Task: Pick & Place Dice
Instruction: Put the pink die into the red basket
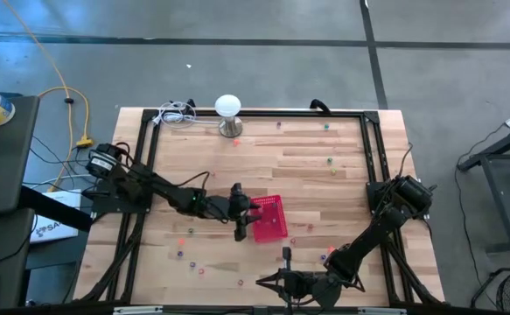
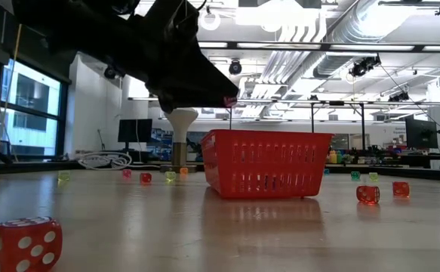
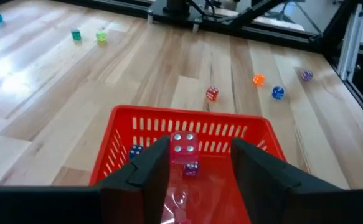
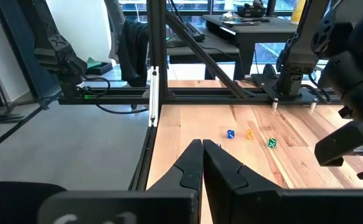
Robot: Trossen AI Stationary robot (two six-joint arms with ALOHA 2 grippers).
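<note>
Over the wooden table (image 1: pixel 307 166), a pink die (image 3: pixel 183 147) sits between the left gripper's (image 3: pixel 193 171) parted jaws, above the red basket (image 3: pixel 122 134).

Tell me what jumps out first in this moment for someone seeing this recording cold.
The red slotted plastic basket at mid-table draws the eye, with the left gripper poised over it and a pink translucent die between its open fingers, apparently just let go. Small coloured dice are scattered across the light wooden tabletop, one big red die close to the low camera. The right gripper waits shut at the table's near edge.
</note>
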